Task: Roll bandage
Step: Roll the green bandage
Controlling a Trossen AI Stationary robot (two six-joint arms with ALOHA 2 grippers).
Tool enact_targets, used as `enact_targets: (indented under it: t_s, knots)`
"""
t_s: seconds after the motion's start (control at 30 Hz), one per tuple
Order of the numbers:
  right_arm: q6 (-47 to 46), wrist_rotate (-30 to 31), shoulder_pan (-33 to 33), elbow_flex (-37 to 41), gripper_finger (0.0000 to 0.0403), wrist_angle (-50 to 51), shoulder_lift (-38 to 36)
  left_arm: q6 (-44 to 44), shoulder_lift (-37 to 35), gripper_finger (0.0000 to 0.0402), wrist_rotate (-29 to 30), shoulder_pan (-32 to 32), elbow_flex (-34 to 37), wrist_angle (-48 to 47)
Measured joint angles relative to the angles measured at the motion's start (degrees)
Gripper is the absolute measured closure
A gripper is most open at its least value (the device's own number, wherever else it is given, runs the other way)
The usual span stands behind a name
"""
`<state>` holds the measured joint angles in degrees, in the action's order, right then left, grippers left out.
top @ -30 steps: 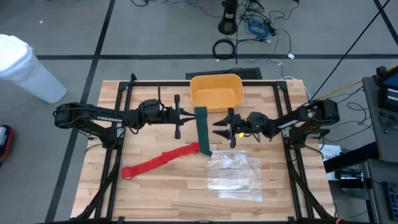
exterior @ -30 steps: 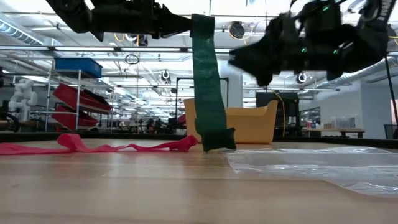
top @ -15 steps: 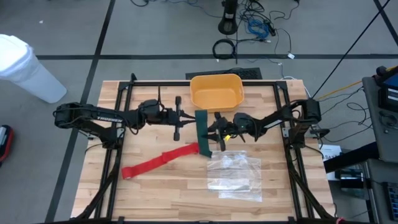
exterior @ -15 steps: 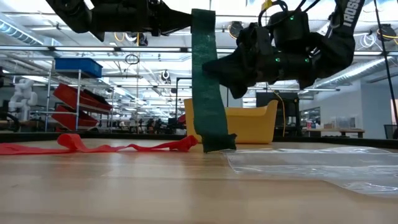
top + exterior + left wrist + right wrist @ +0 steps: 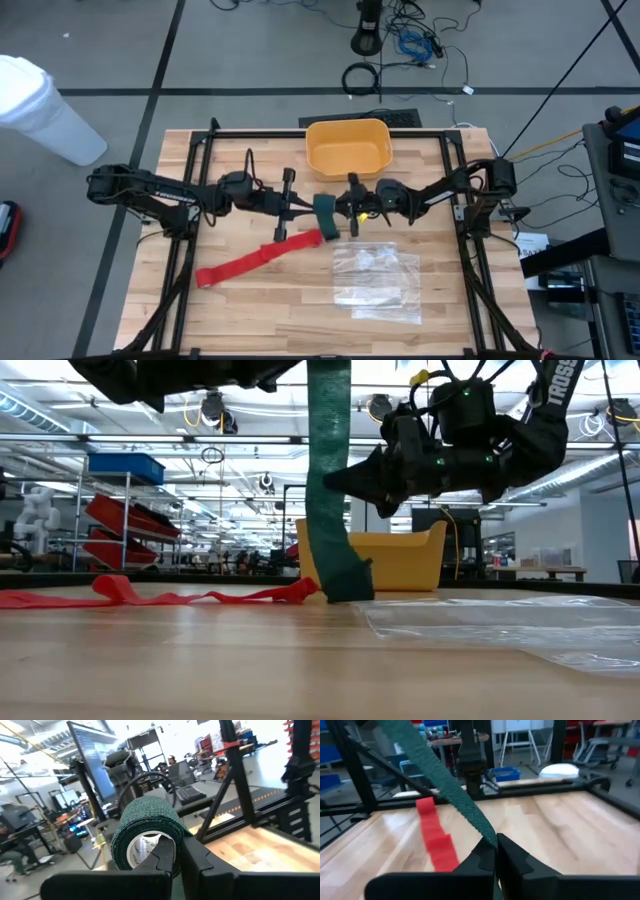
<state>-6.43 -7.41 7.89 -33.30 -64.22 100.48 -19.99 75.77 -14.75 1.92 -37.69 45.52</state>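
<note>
Right tool (image 5: 335,477) just moved in from beside the green bandage strip (image 5: 328,480) and pinched shut on it mid-span. Left tool (image 5: 176,851) clamps the green roll (image 5: 142,836) up top. Strip now tensioned, so rolling can start. Red bandage (image 5: 255,260) lies untouched on the desk (image 5: 260,310).

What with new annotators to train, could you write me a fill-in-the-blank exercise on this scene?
1. The left tool holds a ____ bandage roll.
2. The right tool pinches the tail hanging from that roll, in front of a ____ bin.
3. The strip lying flat on the table is ____.

Missing words: green; yellow; red.
</note>
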Motion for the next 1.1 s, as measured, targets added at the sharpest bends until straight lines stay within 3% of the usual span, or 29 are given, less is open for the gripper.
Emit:
enact_targets:
  t_s: [0.2,0.57,0.77,0.93,1.1]
  knots:
    - [2.6,0.2,2.0,0.0,0.0403,0.6,-4.8,1.6,0.0,0.0389,0.0,-0.9,-0.2,-0.2]
    - [11.2,1.4,6.1,-0.1,0.0403,13.6,-17.8,4.5,0.0,0.0389,0.0,-1.3,-0.2,-5.1]
    - [15.8,1.2,6.1,-2.2,0.0403,15.0,-19.7,4.5,0.0,0.0389,-5.0,-1.3,-0.2,-6.5]
    - [18.7,1.2,6.1,-7.4,0.0403,23.4,-19.7,4.5,0.0,0.0389,-5.8,-1.3,-0.2,-8.0]
    - [20.8,1.0,6.1,-9.5,0.0403,24.8,-19.7,4.4,0.0,0.0389,-6.1,-1.3,-0.2,-10.8]
